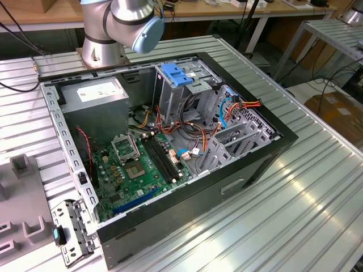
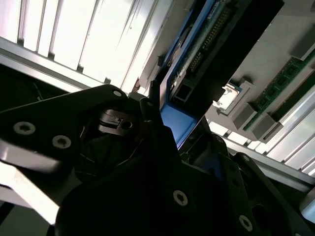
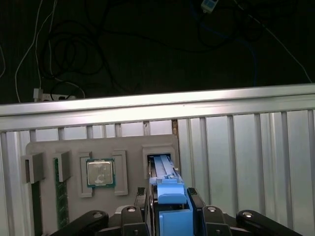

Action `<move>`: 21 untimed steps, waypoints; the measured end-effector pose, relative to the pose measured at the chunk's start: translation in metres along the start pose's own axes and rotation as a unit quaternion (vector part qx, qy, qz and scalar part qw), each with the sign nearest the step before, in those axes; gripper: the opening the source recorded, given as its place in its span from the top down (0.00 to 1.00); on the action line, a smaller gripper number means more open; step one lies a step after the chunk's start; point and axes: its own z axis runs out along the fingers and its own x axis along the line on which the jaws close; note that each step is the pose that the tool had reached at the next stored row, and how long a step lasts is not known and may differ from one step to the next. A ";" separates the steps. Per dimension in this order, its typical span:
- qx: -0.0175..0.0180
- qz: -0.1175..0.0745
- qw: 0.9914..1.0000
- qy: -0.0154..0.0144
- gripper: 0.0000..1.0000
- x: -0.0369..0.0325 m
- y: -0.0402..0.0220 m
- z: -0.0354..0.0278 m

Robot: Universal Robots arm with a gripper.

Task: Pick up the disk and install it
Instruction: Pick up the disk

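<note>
The disk point(image 3: 165, 169) stands on edge in a slot of a grey holder tray point(image 3: 130, 147), its blue rail facing the camera in the first wrist view. My gripper point(image 3: 172, 209) is shut on it, with one black finger pressed against each side of the blue rail. In the second wrist view the disk point(image 2: 206, 44) shows its circuit-board side, and its blue end sits between the fingers of the gripper point(image 2: 179, 130). The open computer case point(image 1: 249, 170) lies on the metal table in the exterior view, its drive cage point(image 1: 187, 85) topped by a blue handle.
The holder tray also carries a processor chip point(image 3: 101, 172) and a memory stick point(image 3: 60, 196). In the case are a motherboard point(image 1: 142, 164), a grey power supply point(image 1: 96, 93) and loose cables point(image 1: 227, 110). The arm's base point(image 1: 108, 39) stands behind the case. A side bracket point(image 1: 71, 229) lies beside it.
</note>
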 end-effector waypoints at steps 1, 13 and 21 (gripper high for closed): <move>0.000 0.000 1.000 0.000 0.55 0.0000 0.0000 -0.0003; 0.000 0.000 1.000 0.000 0.55 0.0000 0.0000 -0.0011; 0.000 0.000 1.000 0.000 0.63 0.0000 0.0000 -0.0014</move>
